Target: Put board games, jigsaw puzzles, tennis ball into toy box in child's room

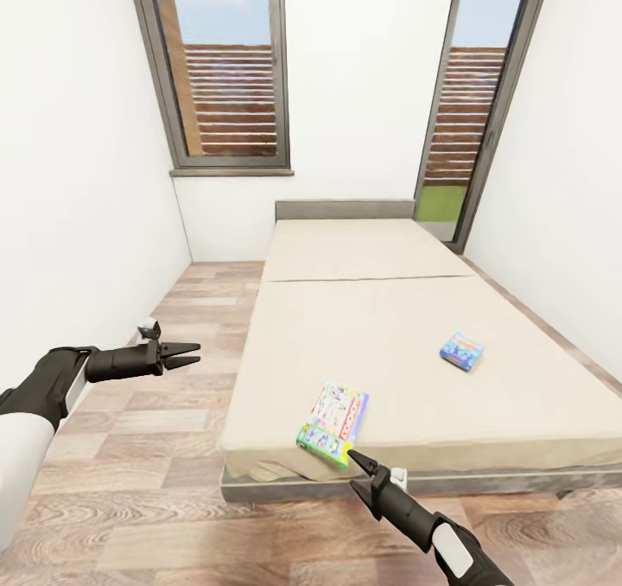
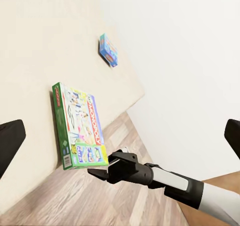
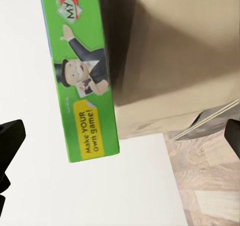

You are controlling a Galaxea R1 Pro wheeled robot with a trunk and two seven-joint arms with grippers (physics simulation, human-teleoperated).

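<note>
From the head camera I see the bed (image 1: 484, 309) in front of me, with its bare beige mattress (image 1: 363, 344) and low headboard (image 1: 345, 210), standing on the wood floor (image 1: 173, 448) between white walls, with two windows (image 1: 229, 67) behind it. Two board games lie on the mattress. The bigger one, the white game (image 1: 333, 422) with a green edge, lies flat near the foot edge of the mattress, a little tilted, with one corner close to the edge. The smaller blue game (image 1: 462, 351) lies further in and toward my right side, well apart from the first. My right gripper (image 1: 356, 460) is just beside the near corner of the white game, at the foot edge of the bed, pointing up toward it; I cannot tell if it touches the box. In the right wrist camera the green side of this box (image 3: 85, 76) is very near, between the two dark fingers (image 3: 10, 136), which stand wide apart, so this gripper is released and holds nothing. My left gripper (image 1: 192, 353) hangs over the floor at the left side of the bed, well apart from both games, its jaws spread and holding nothing. The left wrist camera looks across the mattress and shows the white game (image 2: 80, 126), the blue game (image 2: 108, 50) behind it, and the right gripper (image 2: 97, 173) close to the white game's corner.
</note>
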